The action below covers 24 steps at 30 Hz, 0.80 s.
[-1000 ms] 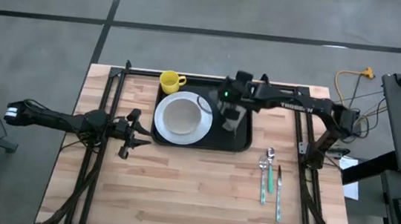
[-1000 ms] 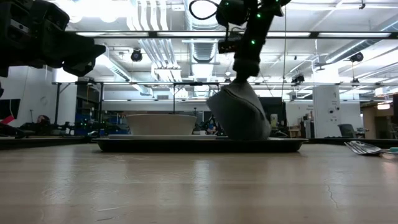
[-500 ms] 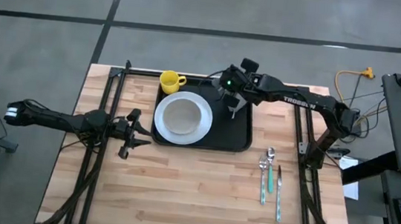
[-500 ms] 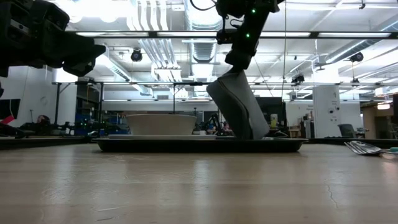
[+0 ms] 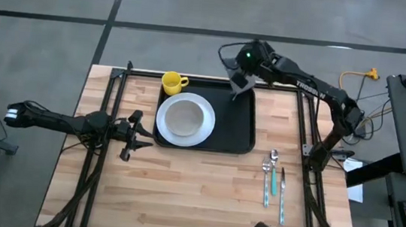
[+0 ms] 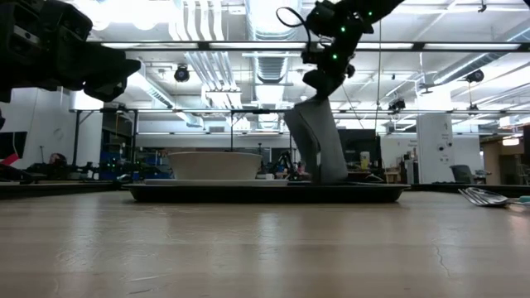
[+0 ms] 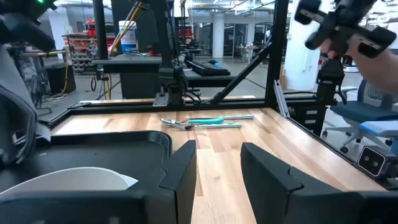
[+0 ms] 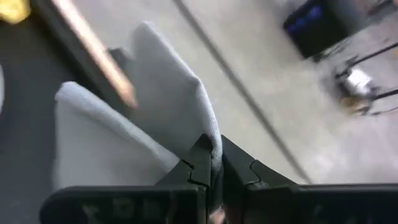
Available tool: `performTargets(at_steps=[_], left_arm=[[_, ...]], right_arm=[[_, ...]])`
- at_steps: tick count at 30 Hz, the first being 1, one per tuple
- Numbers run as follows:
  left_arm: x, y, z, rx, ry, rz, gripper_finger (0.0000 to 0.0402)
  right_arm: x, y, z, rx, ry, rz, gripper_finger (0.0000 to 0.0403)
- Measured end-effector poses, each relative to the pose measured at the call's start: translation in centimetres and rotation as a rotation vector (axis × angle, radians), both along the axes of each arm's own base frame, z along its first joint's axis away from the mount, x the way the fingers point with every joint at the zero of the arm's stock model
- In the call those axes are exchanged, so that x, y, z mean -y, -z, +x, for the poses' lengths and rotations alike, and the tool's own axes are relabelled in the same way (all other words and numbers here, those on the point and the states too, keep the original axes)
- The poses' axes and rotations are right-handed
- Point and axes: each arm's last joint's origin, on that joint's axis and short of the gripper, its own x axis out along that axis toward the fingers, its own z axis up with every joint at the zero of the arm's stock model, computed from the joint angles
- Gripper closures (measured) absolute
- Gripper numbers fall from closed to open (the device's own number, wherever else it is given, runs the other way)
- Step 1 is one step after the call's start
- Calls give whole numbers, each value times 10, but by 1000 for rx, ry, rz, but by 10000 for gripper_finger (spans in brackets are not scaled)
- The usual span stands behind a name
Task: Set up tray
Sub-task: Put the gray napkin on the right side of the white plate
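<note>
**Napkin gripped over the tray's far corner; cutlery not yet loaded**

Right jaws (image 8: pixel 211 163): clenched on the top fold of the grey napkin (image 8: pixel 118 146). The wrist view shows both fingers pinching the cloth edge between them. In the low view the napkin (image 6: pixel 316 139) hangs below the jaws as a tall, slightly leaning fold, its bottom at or just above the tray floor; contact cannot be told.

Directly beneath and beside the jaws: the tray (image 5: pixel 238 128), black, low-rimmed, lying flat on the table (image 5: pixel 179 194). The jaws sit over its far right corner, near the table's back edge.

Progress, judged from the layout:
- Done: white plate (image 5: pixel 185 119) is on the tray's left half. A yellow mug (image 5: pixel 173 82) stands at the tray's far left corner, just beyond the plate.
- In hand: the napkin, not yet laid down; the tray's right half is bare.
- Left: spoon (image 5: pixel 273 160), a teal-handled utensil (image 5: pixel 273 183) and another piece lie on the table off the tray's near right corner, well apart from the jaws.

Right arm pose: reaches in from the right side of the table, long and nearly straight, wrist raised above the tray.

Left jaws (image 5: pixel 133 134): released, fingers apart with nothing between them, parked raised just off the tray's left edge.
</note>
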Motion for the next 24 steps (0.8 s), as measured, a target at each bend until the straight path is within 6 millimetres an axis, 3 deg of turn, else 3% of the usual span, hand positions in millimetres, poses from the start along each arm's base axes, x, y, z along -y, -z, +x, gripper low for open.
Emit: performTargets(at_steps=[5, 11, 19, 24], left_arm=[[0, 0, 0, 0, 0, 0, 294], [0, 0, 0, 0, 0, 0, 294], [0, 0, 0, 0, 0, 0, 294], [0, 0, 0, 0, 0, 0, 294]], right_arm=[[-30, 22, 3, -36, -39, 216, 395], [-61, 57, 4, -175, -35, 294, 395], [-75, 86, -3, -263, -61, 360, 394], [-80, 92, -12, -340, -58, 431, 394]])
